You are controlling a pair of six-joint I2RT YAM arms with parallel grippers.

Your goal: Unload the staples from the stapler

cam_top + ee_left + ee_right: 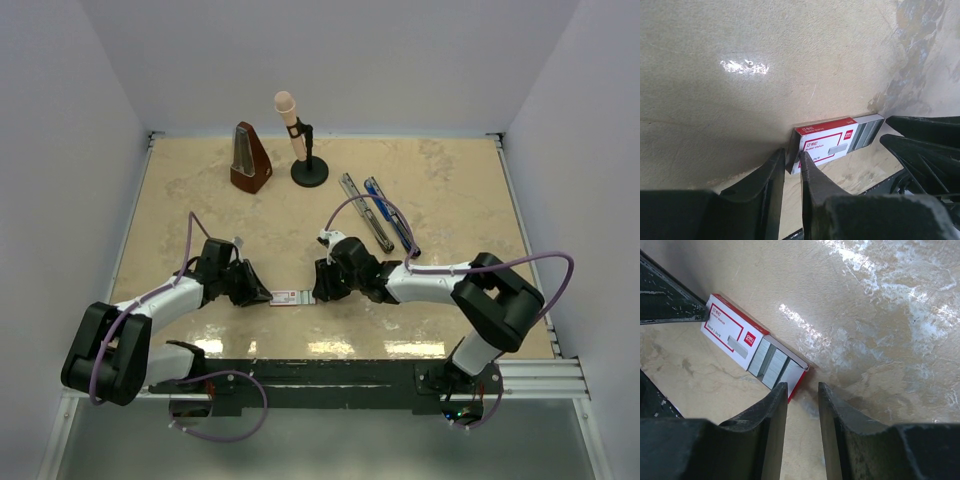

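Two-arm status: seeing black left gripper (791, 155) at a slit beside small white red-labelled cardboard box (290, 297) low centre, grip unclear; right gripper (802, 388) slightly parted, empty, at its open end; long blue-and-black stapler (390, 215) splayed open upper right of centre.

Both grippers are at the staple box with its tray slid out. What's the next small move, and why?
Probably ease the right gripper forward to push the tray into the staple box: the tray juts toward its fingertips, and the left gripper sits at the opposite end to brace it.
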